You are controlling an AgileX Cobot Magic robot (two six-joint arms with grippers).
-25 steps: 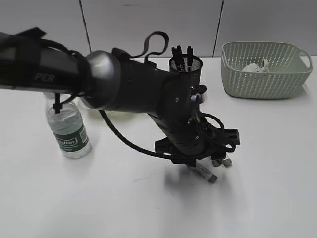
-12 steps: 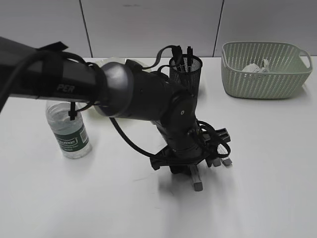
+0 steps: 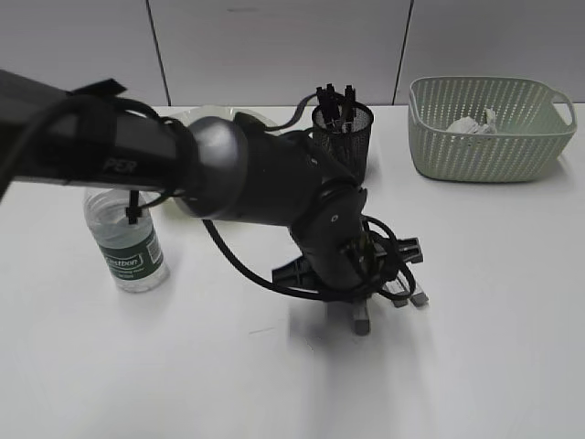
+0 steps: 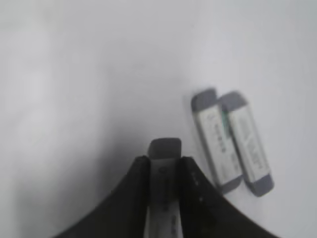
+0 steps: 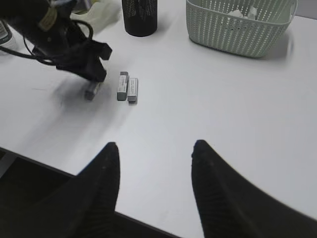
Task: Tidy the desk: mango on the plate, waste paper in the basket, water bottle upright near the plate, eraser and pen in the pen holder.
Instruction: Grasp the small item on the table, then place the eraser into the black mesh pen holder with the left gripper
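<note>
left gripper (image 4: 165, 171) clamped on grey-capped white rectangular eraser (image 4: 165, 148) | two matching erasers (image 4: 232, 141) lie just to its right | risk: shallow grip, eraser slips | right gripper (image 5: 154, 191) spread, empty

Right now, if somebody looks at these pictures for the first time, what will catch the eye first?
The big black left arm fills the middle of the exterior view, its left pincer closed on one eraser on the white table. Just beside it two more erasers lie side by side. Behind stand the black mesh pen holder and, at the far right, the green basket holding crumpled paper.
</note>
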